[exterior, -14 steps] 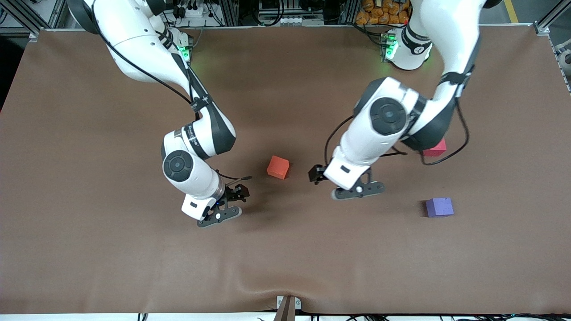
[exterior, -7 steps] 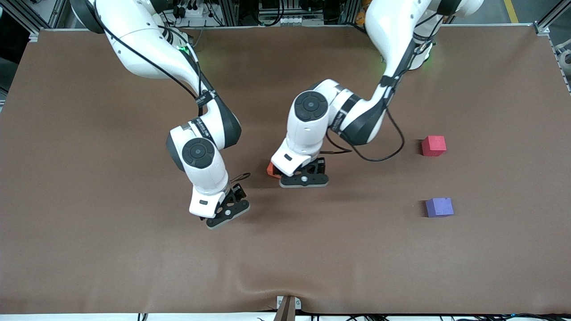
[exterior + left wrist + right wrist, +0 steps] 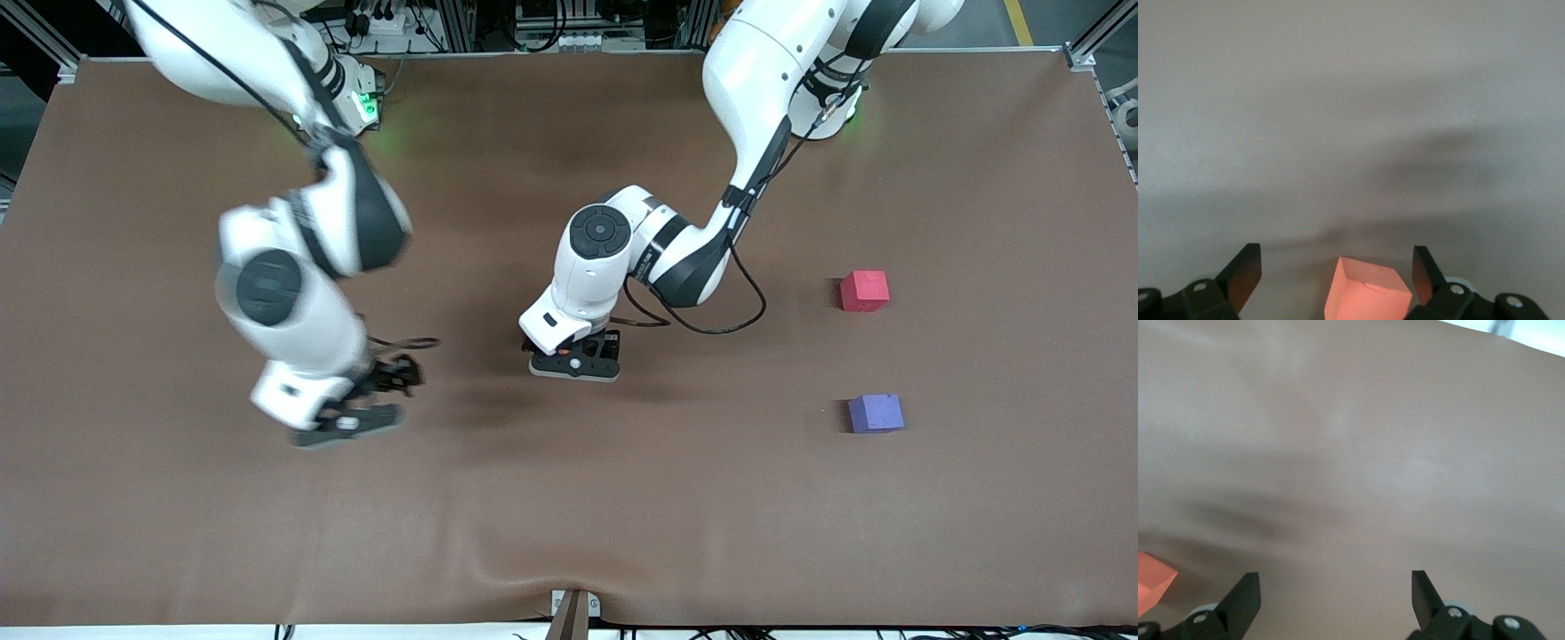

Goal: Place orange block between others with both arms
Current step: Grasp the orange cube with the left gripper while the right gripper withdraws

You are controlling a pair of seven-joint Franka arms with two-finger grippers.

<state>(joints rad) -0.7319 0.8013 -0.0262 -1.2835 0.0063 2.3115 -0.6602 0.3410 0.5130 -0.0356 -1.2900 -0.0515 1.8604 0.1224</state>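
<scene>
The orange block [image 3: 1368, 295] rests on the brown table below the open fingers of my left gripper [image 3: 1335, 261], closer to one finger and not gripped. In the front view my left gripper [image 3: 576, 360] is low over the table's middle and hides the block. My right gripper [image 3: 356, 418] is open and holds nothing. It hangs above bare table toward the right arm's end, and a corner of the orange block [image 3: 1151, 583] shows at the edge of its wrist view. The red-pink cube [image 3: 864, 291] and the purple cube [image 3: 876, 413] sit apart toward the left arm's end, the purple one nearer the front camera.
The brown table cover [image 3: 569, 498] has a wrinkle near its front edge, above a small clamp [image 3: 573, 612]. Both arm bases, one of them lit green [image 3: 363, 102], stand along the far edge with cables and racks.
My left arm swung from near the red-pink cube to the orange block and came down above it. My right arm pulled away toward its own end of the table.
</scene>
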